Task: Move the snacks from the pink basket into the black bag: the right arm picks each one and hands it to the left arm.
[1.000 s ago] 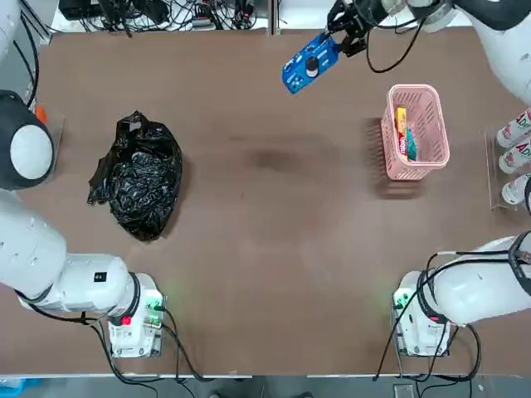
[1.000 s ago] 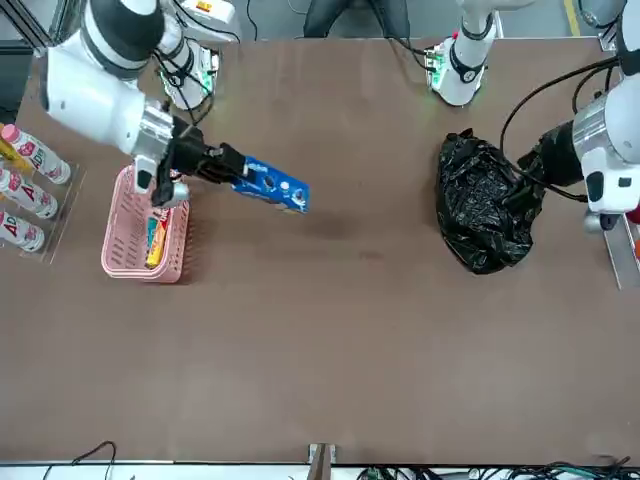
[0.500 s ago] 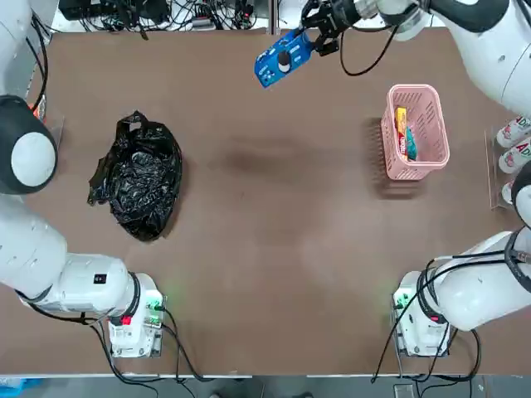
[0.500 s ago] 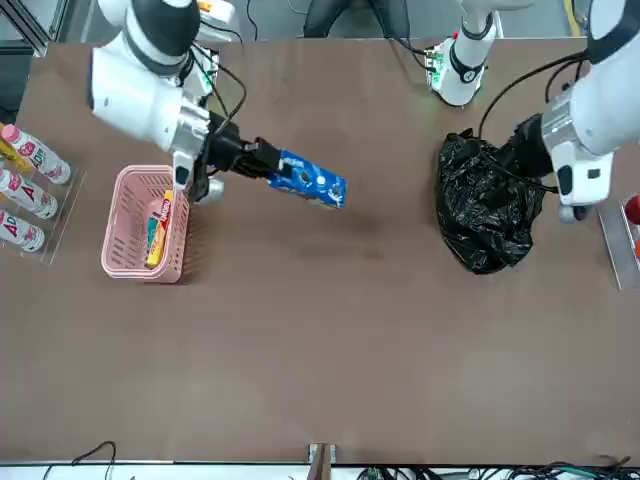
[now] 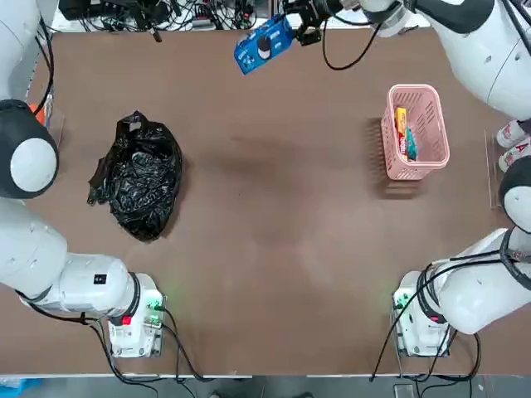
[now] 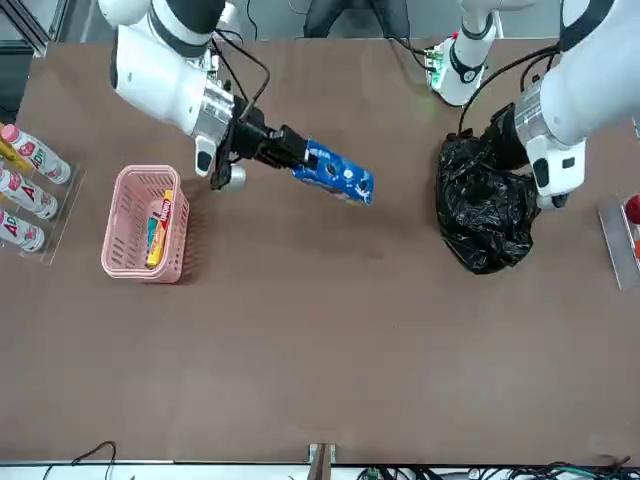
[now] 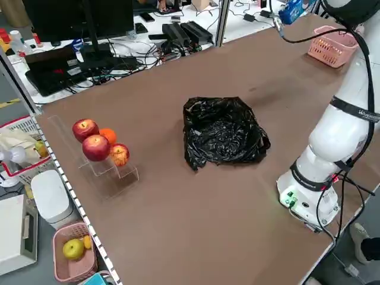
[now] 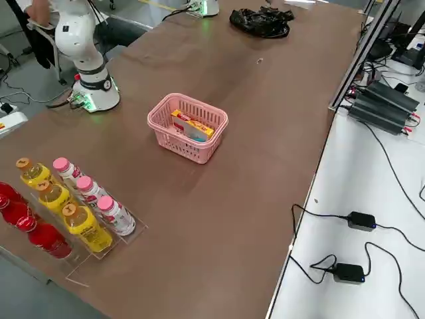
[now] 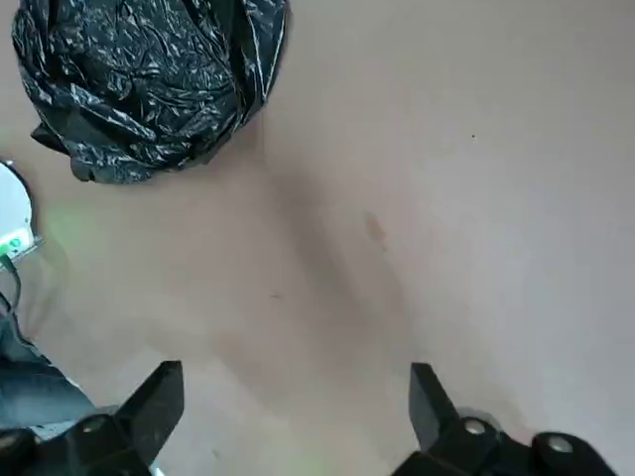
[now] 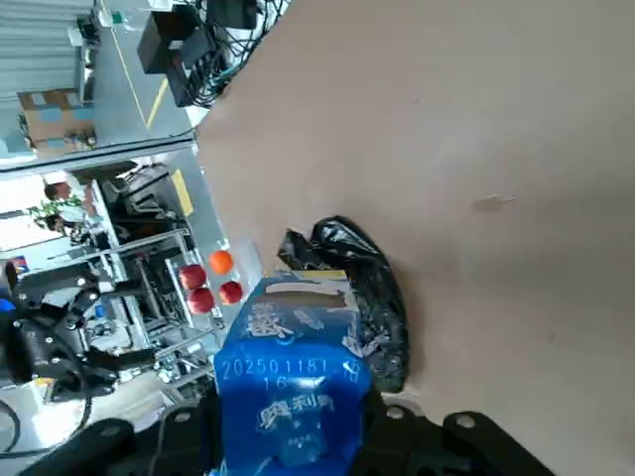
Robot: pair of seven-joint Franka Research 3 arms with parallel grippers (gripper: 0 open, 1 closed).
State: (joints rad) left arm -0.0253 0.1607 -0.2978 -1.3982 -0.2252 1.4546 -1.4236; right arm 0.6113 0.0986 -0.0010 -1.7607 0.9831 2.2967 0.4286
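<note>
Surroundings: bottles (image 8: 73,212) in a rack beside the pink basket (image 6: 128,262); apples (image 7: 95,139) on a stand at the far side. Black bag (image 5: 139,176) lay on bare table, nothing over it. Yellow packet (image 5: 401,124) and teal packet (image 5: 411,148) sat in the basket. Right gripper (image 6: 290,150) was clamped on the blue packet (image 6: 340,178), aloft mid-table. Left gripper (image 9: 293,421) hung spread wide, empty, near the bag.

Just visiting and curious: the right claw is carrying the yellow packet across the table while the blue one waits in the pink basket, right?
Not quite. The right claw carries the blue packet; the yellow packet is the one lying in the pink basket. The top view shows this.
</note>
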